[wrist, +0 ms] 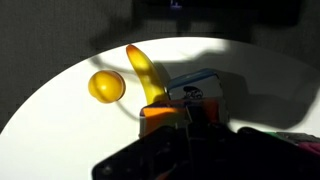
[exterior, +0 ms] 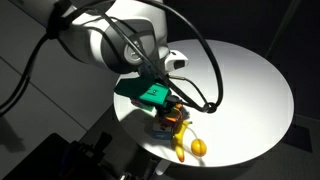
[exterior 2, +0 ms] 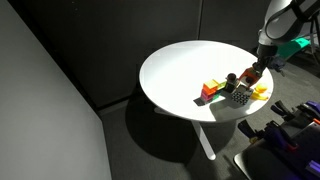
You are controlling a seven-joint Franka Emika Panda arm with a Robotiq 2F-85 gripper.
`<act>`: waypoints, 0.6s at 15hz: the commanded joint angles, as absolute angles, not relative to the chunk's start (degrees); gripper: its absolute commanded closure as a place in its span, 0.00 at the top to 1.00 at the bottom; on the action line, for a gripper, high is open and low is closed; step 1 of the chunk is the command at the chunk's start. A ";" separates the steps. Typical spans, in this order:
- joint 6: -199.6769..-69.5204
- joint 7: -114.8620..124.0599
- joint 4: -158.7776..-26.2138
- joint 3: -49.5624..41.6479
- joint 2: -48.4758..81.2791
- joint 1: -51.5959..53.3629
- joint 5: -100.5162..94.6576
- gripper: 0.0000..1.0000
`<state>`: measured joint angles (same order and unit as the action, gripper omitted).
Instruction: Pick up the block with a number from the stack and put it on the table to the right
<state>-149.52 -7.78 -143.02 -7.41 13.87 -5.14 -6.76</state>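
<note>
In the wrist view an orange-sided cube [wrist: 160, 118], which I take for the block with a number, sits right at my dark gripper [wrist: 185, 125]. Its numbered face does not show. A bluish-white cube [wrist: 197, 88] with a dark mark lies just beyond it. The fingers cover the orange cube's lower part, so I cannot tell whether they grip it. In both exterior views the gripper [exterior: 170, 116] [exterior 2: 248, 80] is well above the white round table [exterior: 250, 80] [exterior 2: 170, 70], near its edge.
A yellow banana [wrist: 145, 70] [exterior: 180, 150] and a yellow ball [wrist: 107, 86] [exterior: 200, 147] lie just past the cubes. Plain orange, yellow and green blocks [exterior 2: 211, 90] and a grey object [exterior 2: 238, 98] sit beside the gripper. The table edge is close.
</note>
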 commanded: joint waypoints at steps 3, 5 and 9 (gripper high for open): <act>-145.93 -1.78 -138.11 -8.86 13.96 -4.75 -9.01 0.02; -145.09 0.62 -136.14 -9.52 14.76 -4.66 -9.79 0.02; -142.96 4.90 -131.88 -10.92 17.17 -4.65 -11.85 0.02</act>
